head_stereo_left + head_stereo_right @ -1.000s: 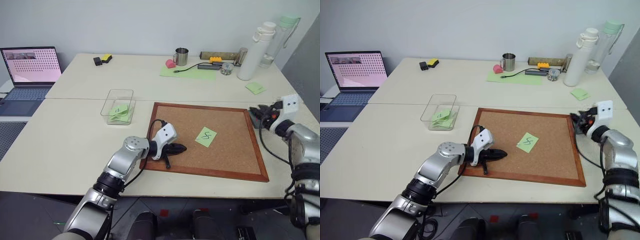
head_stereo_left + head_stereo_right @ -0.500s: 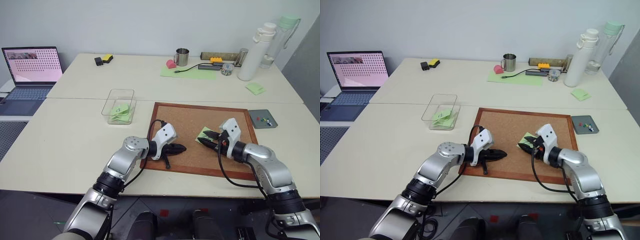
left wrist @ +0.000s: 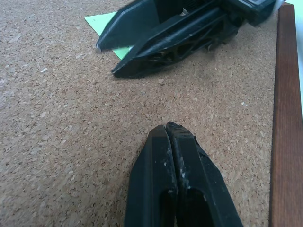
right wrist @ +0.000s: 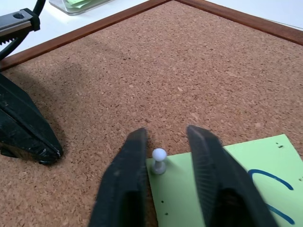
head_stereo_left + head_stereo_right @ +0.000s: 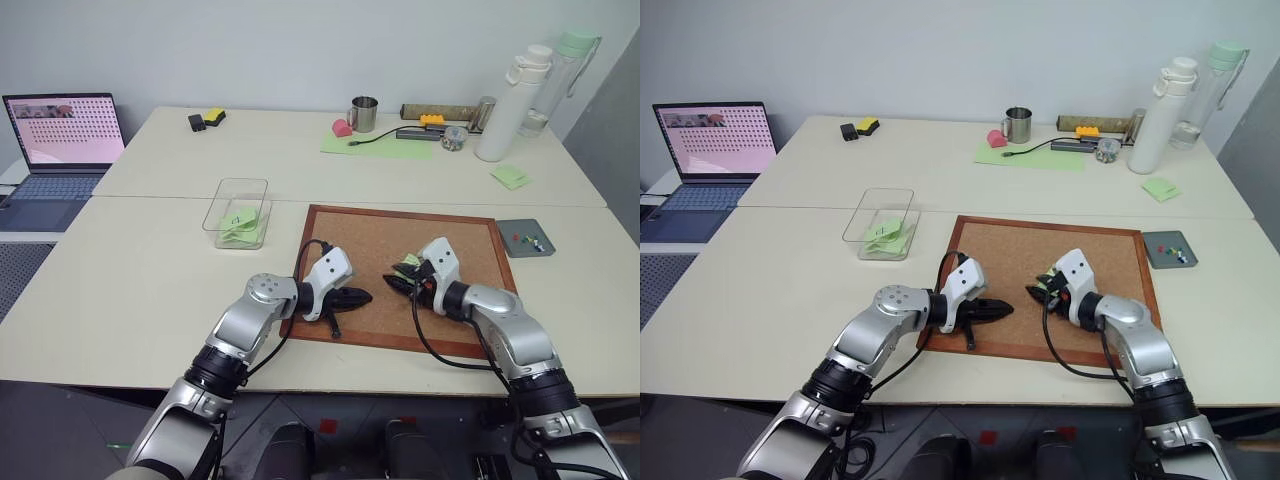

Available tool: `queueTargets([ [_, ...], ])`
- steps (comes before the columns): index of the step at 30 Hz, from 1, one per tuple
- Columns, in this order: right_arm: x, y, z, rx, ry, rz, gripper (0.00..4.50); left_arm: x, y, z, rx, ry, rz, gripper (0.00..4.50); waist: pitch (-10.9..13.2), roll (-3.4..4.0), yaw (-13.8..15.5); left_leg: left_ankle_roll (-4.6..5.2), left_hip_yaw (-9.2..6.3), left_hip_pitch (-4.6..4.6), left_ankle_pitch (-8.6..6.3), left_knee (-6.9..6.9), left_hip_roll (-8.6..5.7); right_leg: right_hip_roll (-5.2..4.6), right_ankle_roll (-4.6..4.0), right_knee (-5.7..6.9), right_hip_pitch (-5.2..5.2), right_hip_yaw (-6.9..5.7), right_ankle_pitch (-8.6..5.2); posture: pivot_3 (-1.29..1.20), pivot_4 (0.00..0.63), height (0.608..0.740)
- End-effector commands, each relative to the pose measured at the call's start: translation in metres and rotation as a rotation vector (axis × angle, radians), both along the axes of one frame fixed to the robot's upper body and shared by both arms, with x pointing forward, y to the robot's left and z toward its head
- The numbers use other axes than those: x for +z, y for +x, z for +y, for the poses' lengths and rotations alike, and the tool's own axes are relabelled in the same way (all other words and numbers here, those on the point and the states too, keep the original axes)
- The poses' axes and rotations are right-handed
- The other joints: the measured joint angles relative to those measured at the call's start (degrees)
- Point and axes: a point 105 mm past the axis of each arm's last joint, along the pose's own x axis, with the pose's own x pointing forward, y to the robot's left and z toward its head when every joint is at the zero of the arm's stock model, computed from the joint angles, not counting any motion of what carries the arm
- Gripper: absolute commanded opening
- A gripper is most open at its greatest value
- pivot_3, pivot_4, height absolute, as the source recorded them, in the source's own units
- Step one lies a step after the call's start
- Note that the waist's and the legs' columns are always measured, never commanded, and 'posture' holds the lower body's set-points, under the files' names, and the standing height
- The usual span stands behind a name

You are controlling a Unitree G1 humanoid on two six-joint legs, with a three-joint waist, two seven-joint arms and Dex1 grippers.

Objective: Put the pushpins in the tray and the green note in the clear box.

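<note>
The green note (image 4: 227, 179), marked with a squiggle, lies on the corkboard (image 5: 370, 240). A white-headed pushpin (image 4: 159, 155) stands in its corner. My right gripper (image 4: 168, 137) is open, low over the board, one finger on each side of that pin without touching it. My left gripper (image 3: 169, 128) is shut and empty, resting on the cork a short way left of the right one (image 5: 392, 283). The dark grey tray (image 5: 520, 250) sits right of the board with several small coloured pushpins (image 5: 527, 240) in it. The clear box (image 5: 214, 205) stands left of the board with green notes inside.
At the far left is an open laptop (image 5: 62, 130). Along the back stand a metal mug (image 5: 363, 113), a pale green sheet (image 5: 380, 145) with a cable, a white bottle (image 5: 500, 105) and a green sticky pad (image 5: 511, 176).
My right arm swung from the tray at the right onto the corkboard, reaching the note, and its fingers have narrowed around the pin. The left arm stayed still.
</note>
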Motion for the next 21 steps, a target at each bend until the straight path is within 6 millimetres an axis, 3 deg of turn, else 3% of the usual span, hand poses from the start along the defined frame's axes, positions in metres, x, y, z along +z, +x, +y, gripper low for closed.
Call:
queueTargets([
  [1,0.006,0.0,-0.003,0.004,0.009,-0.019,0.25,-0.007,-0.003,0.004,0.009,0.019,0.022,0.0,0.0,0.0,0.0,0.0,0.0,0.0,0.0,0.0,0.0,0.0,0.0,0.0,0.0,0.0,0.0,0.0,0.15,0.74],
  [2,0.006,-0.001,-0.004,0.003,0.01,-0.019,0.04,-0.007,-0.003,0.004,0.009,0.019,0.022,0.0,0.0,0.0,0.0,0.0,0.0,0.0,0.0,0.0,0.0,0.0,0.0,0.01,0.0,-0.01,0.0,0.0,0.15,0.74],
  [7,0.011,-0.003,-0.005,0.012,0.018,-0.034,0.01,-0.007,-0.002,0.003,0.008,0.018,0.022,0.0,0.0,0.0,0.0,0.0,0.0,0.0,0.0,0.01,-0.01,0.0,0.0,0.0,0.01,-0.01,0.0,0.0,0.15,0.74],
  [13,0.066,-0.006,0.0,0.05,0.092,-0.242,0.01,-0.006,0.0,0.004,0.019,0.015,0.021,0.0,0.0,0.01,0.1,0.0,-0.01,-0.06,0.0,-0.01,-0.01,0.0,0.0,0.0,-0.05,-0.01,0.0,0.0,0.15,0.74],
  [16,0.067,-0.012,-0.003,0.087,0.013,-0.272,0.01,-0.004,0.002,0.006,0.032,0.002,0.012,0.0,0.0,0.0,0.1,0.0,-0.01,-0.04,0.0,0.01,-0.01,-0.01,0.01,0.01,-0.03,-0.01,0.0,0.0,0.15,0.74],
  [19,0.062,-0.016,-0.007,0.125,-0.089,-0.299,0.01,0.012,0.016,0.007,0.095,-0.069,-0.06,0.0,0.0,-0.03,0.1,0.0,-0.02,-0.03,0.0,0.01,-0.01,-0.01,0.01,-0.01,-0.01,-0.03,0.0,0.0,0.15,0.74],
  [21,0.058,-0.021,-0.01,0.183,-0.209,-0.341,0.0,0.032,0.023,0.007,0.143,-0.202,0.009,0.39,0.0,-0.03,0.2,0.0,-0.02,-0.03,0.0,0.02,-0.02,-0.01,0.01,-0.01,-0.01,-0.02,0.0,0.0,0.15,0.74],
])
